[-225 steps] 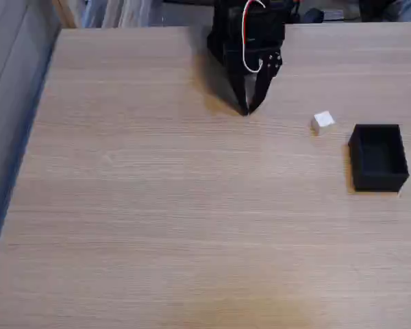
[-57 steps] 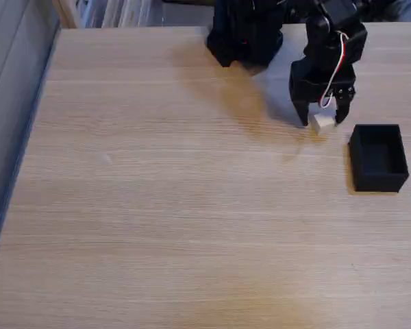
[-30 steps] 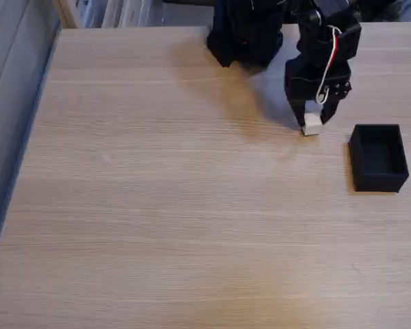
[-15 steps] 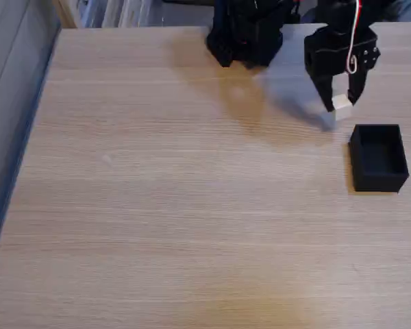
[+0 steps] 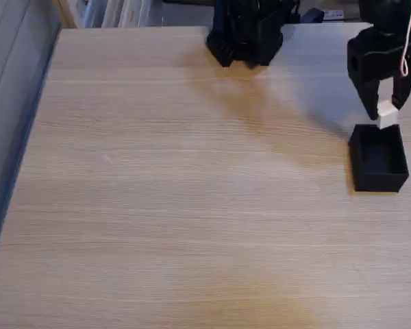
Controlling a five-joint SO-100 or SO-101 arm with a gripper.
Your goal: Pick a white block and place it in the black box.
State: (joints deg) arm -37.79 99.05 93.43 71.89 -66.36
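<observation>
A workshop-like room: pale wood-grain table point(image 5: 157, 205), timber boards point(image 5: 72, 10) stacked behind it.

white block point(image 5: 387, 114): 1, small, off-white | black box point(image 5: 378, 157): 1, open-topped, matte | arm: 1, black, with 1 two-finger hand point(image 5: 383, 116) and 1 red-and-white wire loop point(image 5: 403, 58) | arm base point(image 5: 246, 31): 1, at the far edge | worktop point(image 5: 178, 192): 1, light wood grain
</observation>
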